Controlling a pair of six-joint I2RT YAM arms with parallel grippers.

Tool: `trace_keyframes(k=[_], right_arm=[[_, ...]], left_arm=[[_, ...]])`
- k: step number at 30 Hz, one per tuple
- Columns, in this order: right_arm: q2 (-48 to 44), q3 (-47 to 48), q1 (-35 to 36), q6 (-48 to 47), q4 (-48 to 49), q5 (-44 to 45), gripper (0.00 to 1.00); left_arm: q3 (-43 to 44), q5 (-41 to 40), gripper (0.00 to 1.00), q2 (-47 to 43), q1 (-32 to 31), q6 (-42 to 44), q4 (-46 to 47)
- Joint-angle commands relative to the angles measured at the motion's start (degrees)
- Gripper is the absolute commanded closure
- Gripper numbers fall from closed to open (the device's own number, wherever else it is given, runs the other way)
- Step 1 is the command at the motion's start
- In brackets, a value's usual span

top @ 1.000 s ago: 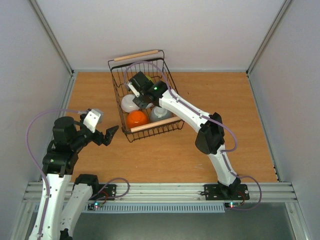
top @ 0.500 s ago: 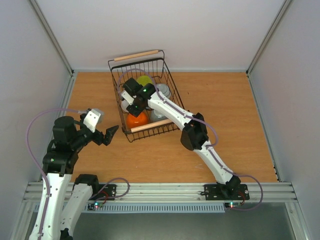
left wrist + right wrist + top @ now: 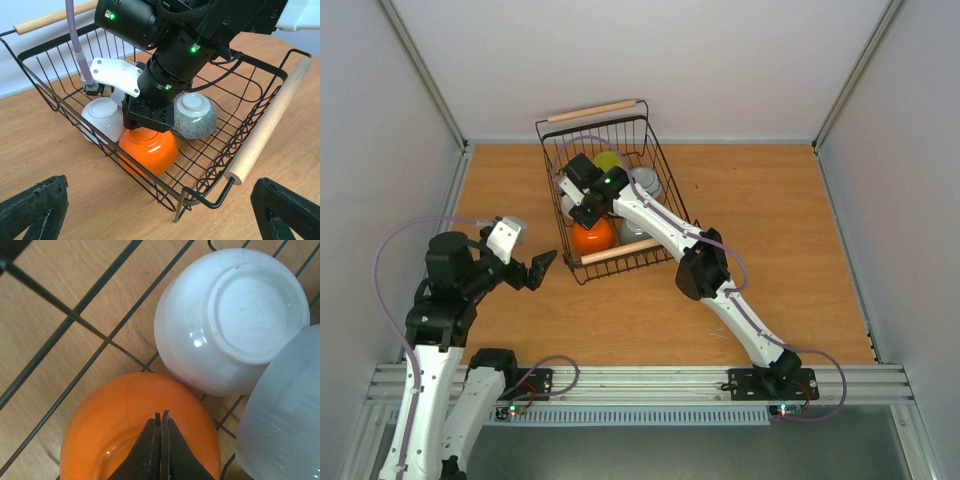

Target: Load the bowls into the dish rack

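1. From the overhead camera, you see the dish rack (image 3: 592, 111) standing askew at the far middle of the table (image 3: 800, 250). It holds an orange bowl (image 3: 592, 238) by the near wooden handle (image 3: 620, 251) and a white bowl (image 3: 565, 207) at the left wall. A yellow-green bowl (image 3: 610, 160) and a grey bowl (image 3: 646, 183) sit farther back.
2. In the same view, your right arm (image 3: 705, 270) reaches into the rack, and the right gripper (image 3: 584, 215) points down just over the orange bowl. Your left gripper (image 3: 539, 270) hovers above the table to the left of the rack and apart from it, jaws spread wide and holding nothing.
3. From the left wrist camera, your left fingertips (image 3: 35, 205) sit in the bottom corners, far apart, with the rack's near corner and bare table between them. Ahead, the orange bowl lies at the rack's near wall. The white bowl is foot-up on its left and a finely patterned bowl (image 3: 194, 116) is foot-up on its right. The right gripper's black body is right over the orange bowl, seemingly touching it, and hides its own fingers.
4. From the right wrist camera, your right fingers (image 3: 150, 445) are pressed together with nothing pinched between them. Their tips are over the orange bowl, and you cannot tell whether they touch it. The white bowl lies foot-up just beyond, touching a pale matte bowl (image 3: 280, 415) at the right edge.
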Motion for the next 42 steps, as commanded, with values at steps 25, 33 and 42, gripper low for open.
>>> trace_keyframes(k=[25,33,42], right_arm=[[-16.3,-26.7,0.9,6.4,6.4,1.2,0.99],[-22.1,-26.4,0.9,6.4,10.4,3.9,0.99],[-9.5,-8.7,-0.3,4.1,5.1,3.8,0.99]], left_arm=[[-0.9,1.1,0.01,0.6,0.9,0.7,2.7],[-0.9,1.1,0.01,0.7,0.9,0.8,2.7],[-0.8,0.9,0.01,0.7,0.9,0.8,2.6]])
